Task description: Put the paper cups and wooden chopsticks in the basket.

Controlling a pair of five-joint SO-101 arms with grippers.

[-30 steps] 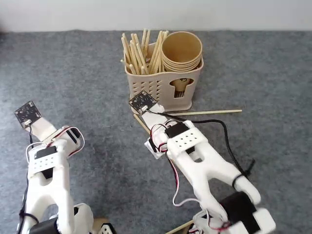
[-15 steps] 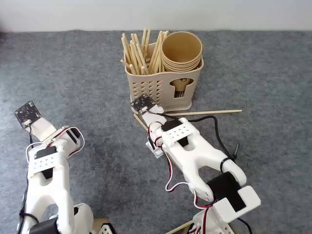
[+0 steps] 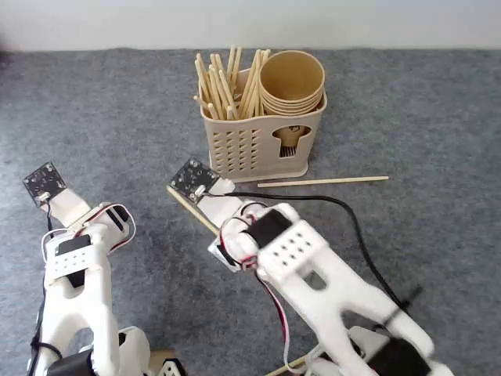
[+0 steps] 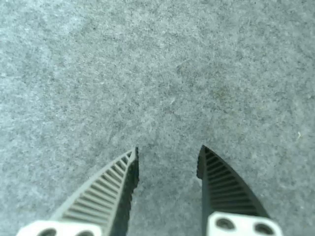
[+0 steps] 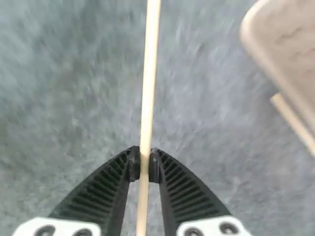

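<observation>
Grey carpet (image 3: 117, 117) covers the table from edge to edge.

The right arm (image 3: 313, 266) extends from the near edge on a diagonal toward the basket. Its wrist sits low over the carpet, just in front of the basket's near left corner. The left arm (image 3: 74, 274) stands at the near left, well apart from the basket.

The basket (image 3: 250, 149), beige with perforated walls, stands upright at the far middle of the table. Its right compartment holds a stack of paper cups (image 3: 292, 78), nested and mouth up. Its left compartment holds a bundle of chopsticks (image 3: 227, 82), standing on end and fanned, with their tops above the rim.

The right gripper (image 5: 144, 164) is clamped on a pinched chopstick (image 5: 150, 73), gripped between the very fingertips. The stick runs straight out ahead of the gripper, and from above it slants across the carpet near the basket's front left, outside the basket. Whether it touches the carpet cannot be determined.

The left gripper (image 4: 169, 148) has its jaws parted by a moderate gap with nothing between them, and bare carpet lies beneath.

A loose chopstick (image 3: 329, 181) lies flat on the carpet just beside the basket's front right, pointing away to the right. The end of a third chopstick (image 3: 288, 365) shows at the near edge, beside the right arm's base.
</observation>
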